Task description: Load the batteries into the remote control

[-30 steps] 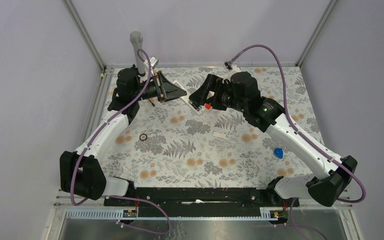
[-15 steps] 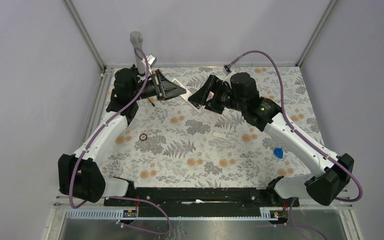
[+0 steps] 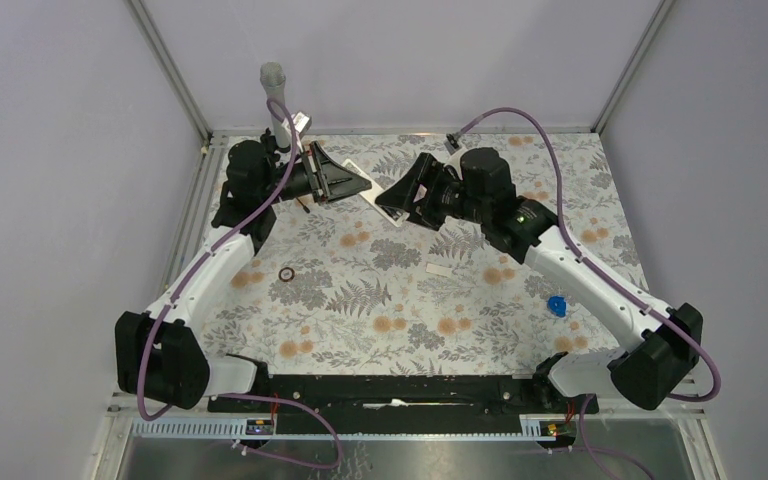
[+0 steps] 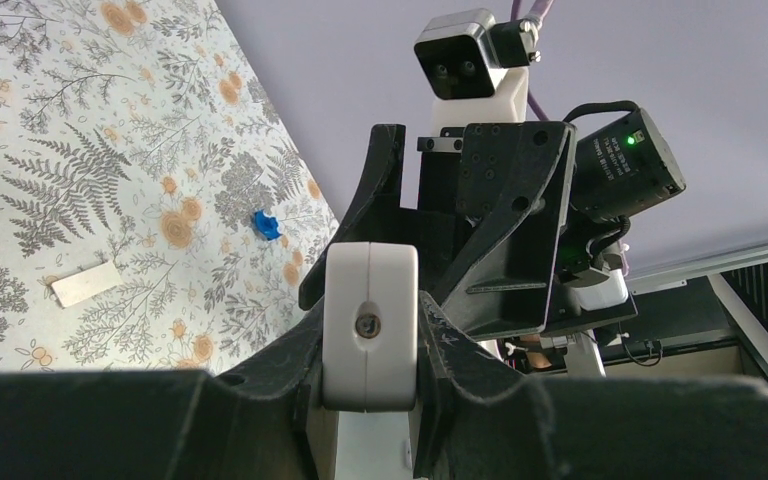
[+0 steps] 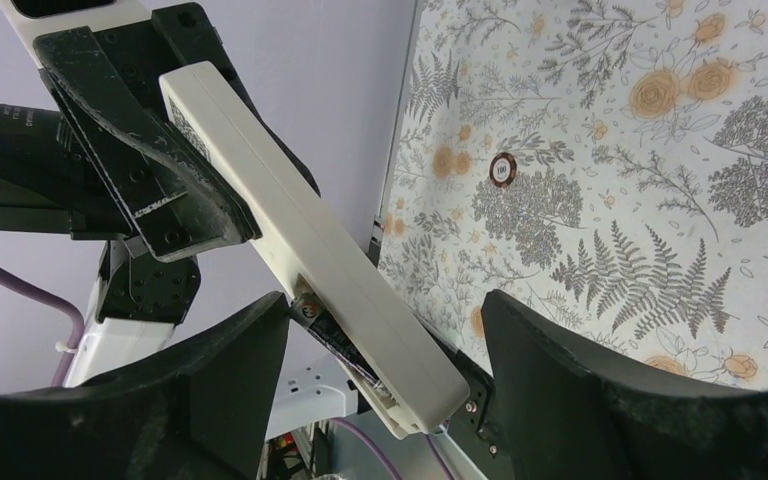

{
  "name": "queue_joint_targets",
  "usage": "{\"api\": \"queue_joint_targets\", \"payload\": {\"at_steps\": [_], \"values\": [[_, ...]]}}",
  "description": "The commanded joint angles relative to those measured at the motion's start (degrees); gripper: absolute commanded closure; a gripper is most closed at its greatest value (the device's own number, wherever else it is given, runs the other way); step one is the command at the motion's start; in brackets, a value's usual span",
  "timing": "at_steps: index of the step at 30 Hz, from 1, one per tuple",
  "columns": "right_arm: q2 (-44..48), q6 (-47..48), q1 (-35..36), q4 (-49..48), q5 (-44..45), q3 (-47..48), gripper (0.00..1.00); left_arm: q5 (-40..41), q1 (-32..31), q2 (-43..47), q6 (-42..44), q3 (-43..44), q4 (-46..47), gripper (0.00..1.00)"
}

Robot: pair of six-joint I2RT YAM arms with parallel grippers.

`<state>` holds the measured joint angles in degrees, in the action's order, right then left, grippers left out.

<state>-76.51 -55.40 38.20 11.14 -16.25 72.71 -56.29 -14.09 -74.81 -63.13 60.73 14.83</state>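
The remote control (image 3: 382, 207) is a slim white bar held in the air at the back of the table. My left gripper (image 3: 345, 182) is shut on it. In the left wrist view I see its end face (image 4: 370, 320) clamped between my fingers. My right gripper (image 3: 407, 195) is open around the remote's free end. In the right wrist view the remote (image 5: 300, 230) runs between the spread fingers of that gripper (image 5: 385, 330) with one fingertip at the end of the battery in it. A dark battery (image 5: 338, 343) lies in the open underside. I cannot see a second battery.
On the flowered table lie a small white cover (image 3: 440, 269), a blue piece (image 3: 556, 305) and a small dark ring (image 3: 286, 274). A thin dark thing (image 3: 303, 207) lies below the left gripper, too small to identify. A grey post (image 3: 274, 95) stands at the back left.
My right gripper has turned and moved a little left along the remote's end. A red piece seen at it a second ago no longer shows. The left gripper has barely moved.
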Motion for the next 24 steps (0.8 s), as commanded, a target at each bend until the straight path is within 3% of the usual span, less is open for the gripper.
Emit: {"api": "queue_joint_targets", "payload": {"at_steps": [1, 12, 19, 21, 24], "values": [[-0.5, -1.9, -0.7, -3.2, -2.0, -1.3, 0.24, -0.2, 0.0, 2.5, 0.4, -0.2, 4.4, 1.00], [1.6, -3.1, -1.6, -6.6, -2.6, -5.3, 0.44, -0.2, 0.1, 1.4, -5.0, 0.5, 7.7, 1.00], [2.2, -2.6, -1.9, -8.7, -2.7, -7.2, 0.49, -0.7, 0.1, 1.4, -6.5, 1.3, 7.5, 1.00], [2.7, -2.1, -2.1, -10.0, -2.6, -7.5, 0.44, -0.5, 0.3, 1.5, -4.9, 1.4, 5.4, 1.00], [5.2, 0.1, -2.4, -14.7, -1.3, -8.7, 0.20, -0.4, 0.8, 1.6, -1.8, 1.3, 2.2, 1.00]]}}
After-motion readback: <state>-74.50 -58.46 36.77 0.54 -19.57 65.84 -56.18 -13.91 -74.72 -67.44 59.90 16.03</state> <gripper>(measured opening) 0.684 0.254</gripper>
